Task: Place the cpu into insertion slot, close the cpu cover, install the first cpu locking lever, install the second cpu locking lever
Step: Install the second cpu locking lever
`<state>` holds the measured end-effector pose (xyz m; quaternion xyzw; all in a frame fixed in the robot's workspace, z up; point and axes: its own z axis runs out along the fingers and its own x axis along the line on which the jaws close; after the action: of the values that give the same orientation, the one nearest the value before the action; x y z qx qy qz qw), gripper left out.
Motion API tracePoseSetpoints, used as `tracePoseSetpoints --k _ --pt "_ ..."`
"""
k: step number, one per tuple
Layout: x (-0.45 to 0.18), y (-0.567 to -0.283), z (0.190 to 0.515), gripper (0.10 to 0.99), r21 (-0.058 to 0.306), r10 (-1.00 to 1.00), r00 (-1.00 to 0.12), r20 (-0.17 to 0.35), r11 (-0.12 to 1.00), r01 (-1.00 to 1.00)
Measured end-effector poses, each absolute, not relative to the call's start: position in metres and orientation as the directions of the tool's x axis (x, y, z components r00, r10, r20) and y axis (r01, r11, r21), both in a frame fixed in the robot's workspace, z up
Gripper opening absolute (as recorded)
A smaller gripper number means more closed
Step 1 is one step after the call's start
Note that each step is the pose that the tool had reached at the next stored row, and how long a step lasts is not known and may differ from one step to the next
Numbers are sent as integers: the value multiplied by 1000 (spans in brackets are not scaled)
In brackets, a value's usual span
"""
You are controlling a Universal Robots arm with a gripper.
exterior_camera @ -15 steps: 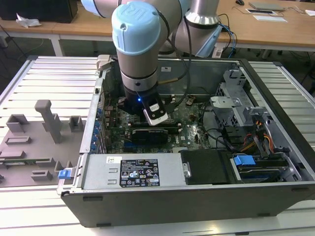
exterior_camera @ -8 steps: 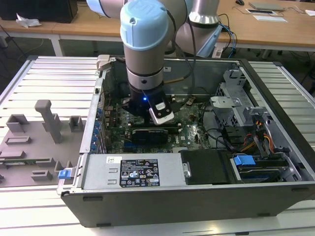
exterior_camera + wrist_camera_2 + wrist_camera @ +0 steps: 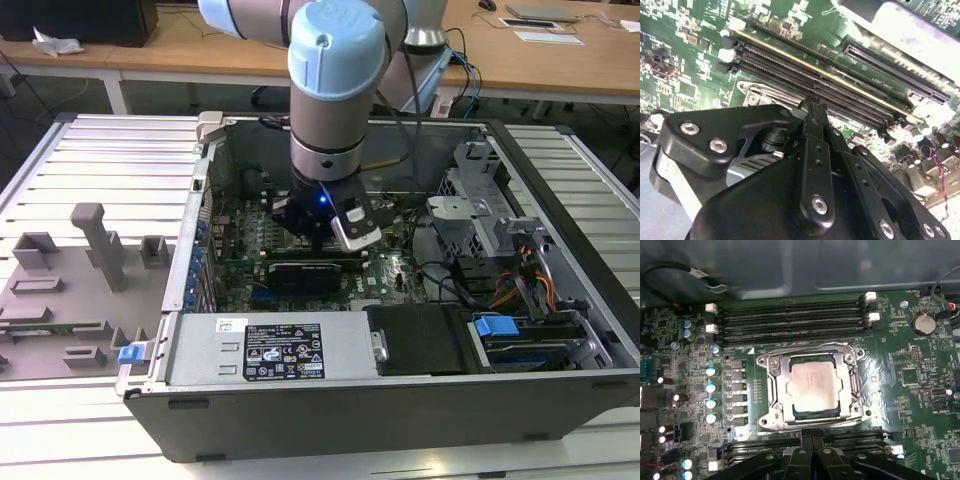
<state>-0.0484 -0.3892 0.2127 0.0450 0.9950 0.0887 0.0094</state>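
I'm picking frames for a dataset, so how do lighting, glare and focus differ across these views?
In the first wrist view the pale silver-grey square cpu sits evenly lit, with glare on the glossy board right of the socket; in the second wrist view the black gripper is soft-focused; in the exterior view, the case interior is shadowed.

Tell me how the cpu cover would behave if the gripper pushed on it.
The cpu cover looks like thin sheet metal framing the cpu, so probably stiff but springy. It lies flat over the insertion slot, so it likely won't tip. Its shiny surface may let fingertips slide.
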Motion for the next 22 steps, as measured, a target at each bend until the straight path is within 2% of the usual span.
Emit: tracePoseSetpoints --k 10,19,22 --pt "-44 -353 214 106 168 91 -996 -12 982 88" --pt "-43 -342 243 106 96 90 -996 -18 992 88" --pt "-43 -341 244 106 90 90 -996 -19 992 88"
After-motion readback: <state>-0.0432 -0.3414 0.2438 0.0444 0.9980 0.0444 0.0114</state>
